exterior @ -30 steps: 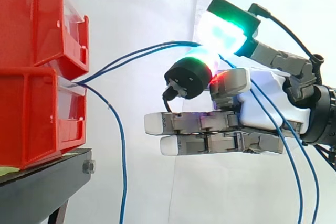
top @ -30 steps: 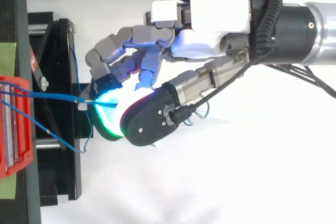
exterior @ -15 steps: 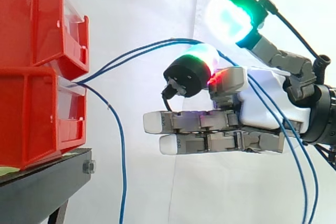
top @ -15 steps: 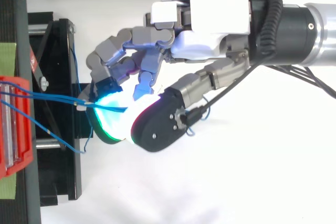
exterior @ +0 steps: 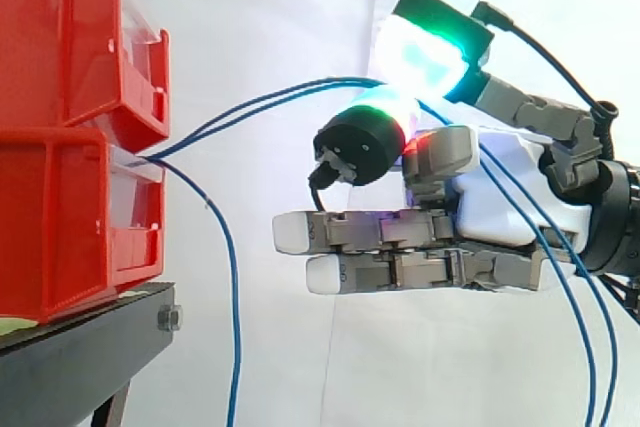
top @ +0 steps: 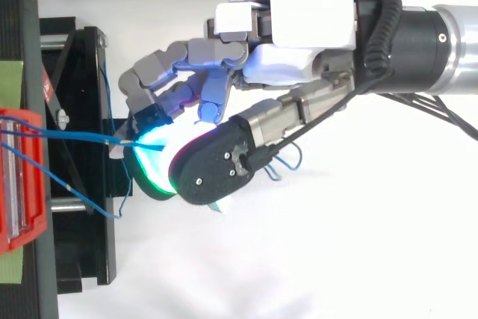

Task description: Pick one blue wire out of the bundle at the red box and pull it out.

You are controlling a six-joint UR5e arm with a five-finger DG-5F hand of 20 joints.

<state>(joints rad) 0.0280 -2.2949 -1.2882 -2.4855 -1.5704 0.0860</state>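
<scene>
- The robot hand [exterior: 500, 202] pinches 2 blue wires [exterior: 260, 102] between its glowing pads [exterior: 425, 47]; its other fingers lie straight below.
- Risk: a pull from here would drag both wires, not 1. A weak pinch could let them slip.
- The wires leave the mouth of the lower red bin [exterior: 60, 237], and a 3rd wire [exterior: 236, 287] hangs down from there. The bin's contents are hidden.

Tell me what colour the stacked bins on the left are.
The bins are red, clearest in the side view.

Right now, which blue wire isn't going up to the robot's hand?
The drooping wire, which hangs down from the lower red box. The two rising wires climb into the hand, pinched between its glowing pads.
</scene>
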